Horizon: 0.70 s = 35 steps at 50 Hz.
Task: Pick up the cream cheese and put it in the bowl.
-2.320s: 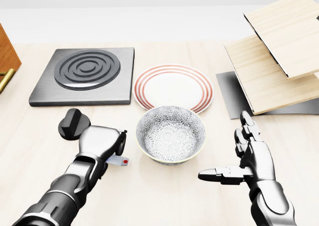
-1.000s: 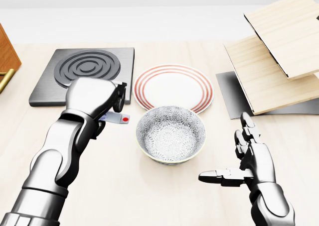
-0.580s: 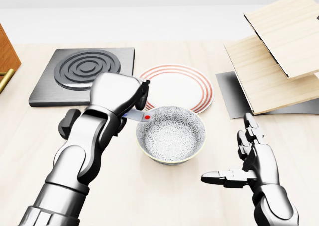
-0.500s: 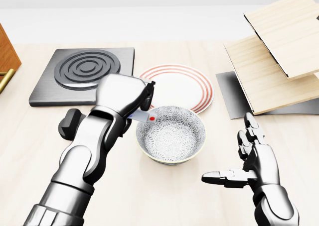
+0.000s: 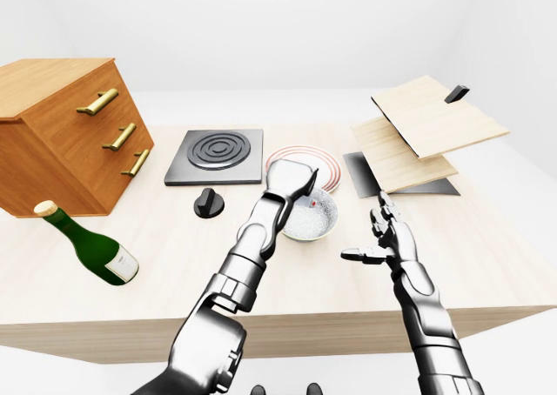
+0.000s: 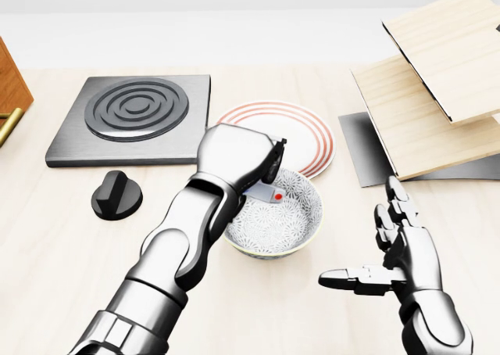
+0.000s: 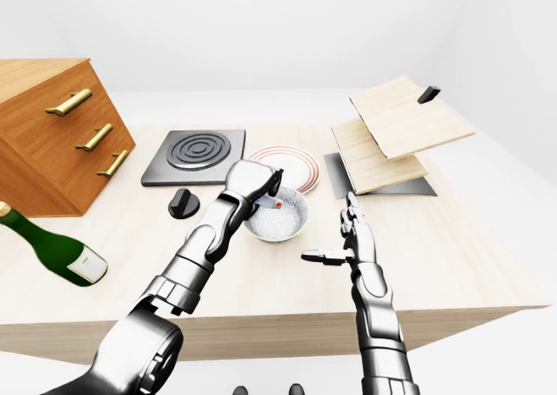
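Observation:
The cream cheese (image 6: pixel 268 192) is a small white pack with a red dot, held in my left hand (image 6: pixel 262 171), whose fingers are shut round it. It hangs just above the inside of the patterned grey bowl (image 6: pixel 301 218), over its upper left part in the head view. My right hand (image 6: pixel 383 249) rests open to the right of the bowl, palm turned inward, thumb pointing left, holding nothing. The bowl sits on the pale wooden table (image 6: pixel 47 238).
A red-ringed plate (image 6: pixel 305 132) lies just above the bowl. A black hob (image 6: pixel 133 119) and a black knob (image 6: pixel 117 196) are at left. Wooden boards (image 6: pixel 437 81) lean at right. A wooden drawer chest (image 5: pixel 61 130) and a green bottle (image 5: pixel 87 247) stand further left.
My left hand has carried the cream cheese up and rightward from the table near the knob to over the bowl. The right hand has barely shifted.

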{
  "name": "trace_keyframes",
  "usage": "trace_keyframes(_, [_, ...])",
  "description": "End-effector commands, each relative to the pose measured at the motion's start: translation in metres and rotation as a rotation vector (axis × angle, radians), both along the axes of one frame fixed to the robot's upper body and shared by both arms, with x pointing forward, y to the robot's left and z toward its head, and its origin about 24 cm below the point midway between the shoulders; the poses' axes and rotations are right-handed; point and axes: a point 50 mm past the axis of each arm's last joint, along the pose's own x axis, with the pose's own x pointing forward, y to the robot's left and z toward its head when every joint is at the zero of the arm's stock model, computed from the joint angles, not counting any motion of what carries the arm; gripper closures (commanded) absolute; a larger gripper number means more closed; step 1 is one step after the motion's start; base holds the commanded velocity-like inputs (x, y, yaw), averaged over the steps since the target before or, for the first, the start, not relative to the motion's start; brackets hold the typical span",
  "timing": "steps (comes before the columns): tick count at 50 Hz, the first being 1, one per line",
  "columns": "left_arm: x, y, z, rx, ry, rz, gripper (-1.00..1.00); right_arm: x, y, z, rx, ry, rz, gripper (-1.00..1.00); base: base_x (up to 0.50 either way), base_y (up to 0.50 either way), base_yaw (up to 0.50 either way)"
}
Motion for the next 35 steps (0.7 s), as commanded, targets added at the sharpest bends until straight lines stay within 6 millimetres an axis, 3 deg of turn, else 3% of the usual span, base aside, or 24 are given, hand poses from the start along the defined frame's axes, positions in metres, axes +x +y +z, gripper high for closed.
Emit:
trace_keyframes(1, [-0.005,-0.018,0.006,-0.019,-0.022,-0.038,1.0,0.0,0.0,0.002,0.006,-0.002,-0.001,-1.0,0.0,0.0,0.0])
trace_keyframes(35, [-0.007,-0.031,-0.009,0.028,0.0,-0.06,1.0,0.001,0.003,0.004,0.009,-0.008,0.009,-1.0,0.0,0.0,0.0])
